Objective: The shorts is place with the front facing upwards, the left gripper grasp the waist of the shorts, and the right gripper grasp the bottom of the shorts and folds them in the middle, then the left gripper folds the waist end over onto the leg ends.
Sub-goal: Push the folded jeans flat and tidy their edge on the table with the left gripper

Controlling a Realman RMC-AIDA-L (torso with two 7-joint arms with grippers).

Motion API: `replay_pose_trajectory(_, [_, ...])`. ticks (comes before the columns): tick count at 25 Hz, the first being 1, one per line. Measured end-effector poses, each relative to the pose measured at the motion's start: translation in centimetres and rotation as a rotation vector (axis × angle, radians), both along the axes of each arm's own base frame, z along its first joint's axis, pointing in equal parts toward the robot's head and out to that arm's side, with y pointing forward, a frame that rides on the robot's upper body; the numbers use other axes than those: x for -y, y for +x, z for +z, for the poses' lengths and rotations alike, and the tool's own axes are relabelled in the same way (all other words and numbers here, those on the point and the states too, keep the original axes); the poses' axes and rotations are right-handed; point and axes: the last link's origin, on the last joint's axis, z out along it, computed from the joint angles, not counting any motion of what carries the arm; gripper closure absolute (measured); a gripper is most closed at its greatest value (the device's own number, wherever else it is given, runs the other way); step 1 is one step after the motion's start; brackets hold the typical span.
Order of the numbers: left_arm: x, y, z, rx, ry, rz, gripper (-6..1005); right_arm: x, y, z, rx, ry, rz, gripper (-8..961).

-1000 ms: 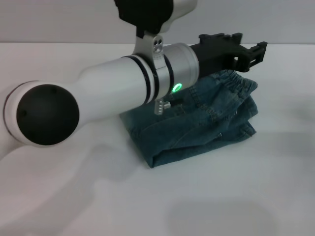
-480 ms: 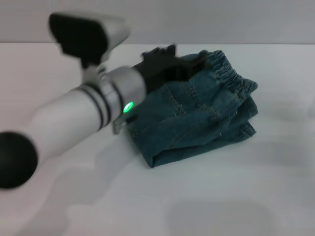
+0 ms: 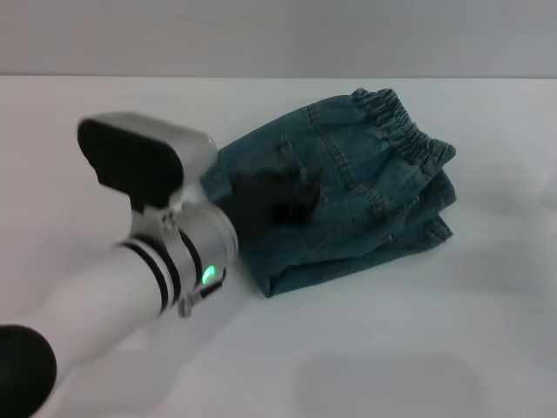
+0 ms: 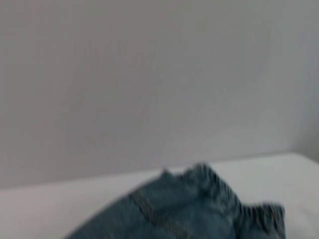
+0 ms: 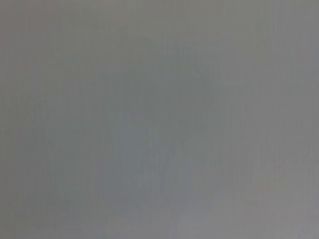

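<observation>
The blue-green denim shorts [image 3: 365,200] lie folded in a compact bundle on the white table [image 3: 418,348]. Their ruffled elastic waist [image 3: 409,131] lies on top at the far right side of the bundle. My left gripper [image 3: 274,198], a black claw on the green-lit arm, hovers blurred over the left part of the bundle, holding nothing that I can see. In the left wrist view the shorts [image 4: 189,209] and the gathered waist [image 4: 234,201] show low against a grey wall. The leg ends are hidden under the fold. The right gripper is out of view.
The white table stretches around the bundle on all sides. A grey wall [image 3: 278,35] stands behind the far edge. The right wrist view shows only a plain grey surface.
My left arm has pulled back from above the waist end toward the near left and dropped lower. The waistband is now uncovered. The bundle has not moved.
</observation>
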Motion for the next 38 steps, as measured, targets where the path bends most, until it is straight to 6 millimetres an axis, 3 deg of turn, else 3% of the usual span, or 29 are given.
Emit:
replay_pose_trajectory(4, [0.8,-0.9,-1.0,-0.020,-0.041,0.017,725,0.0,0.1,-0.1,0.001,-0.003,-0.003,954])
replay_pose_trajectory(14, [1.4,-1.8,-2.2,-0.051,-0.049,0.021,964,-0.5,-0.1,-0.2,0.005,-0.013,0.001,954])
replay_pose_trajectory(21, [1.3,-1.7,-2.4,-0.039,-0.044,0.026,1000,-0.6,-0.2,-0.2,0.006,-0.016,0.003,954])
replay_pose_trajectory(27, [0.4,-0.2,-0.7,0.095,0.116,0.046,998,-1.1,-0.3,-0.5,0.011,-0.028,0.006,954])
replay_pose_trajectory(34, [-0.3,2.6,2.7,0.292,0.382,-0.130,996,-1.3,-0.4,-0.6,0.012,-0.031,0.007,954])
replay_pose_trajectory(38, [-0.3,1.6,3.2,0.427,0.402,-0.281,994,-1.3,-0.4,-0.6,0.012,-0.030,0.009,953])
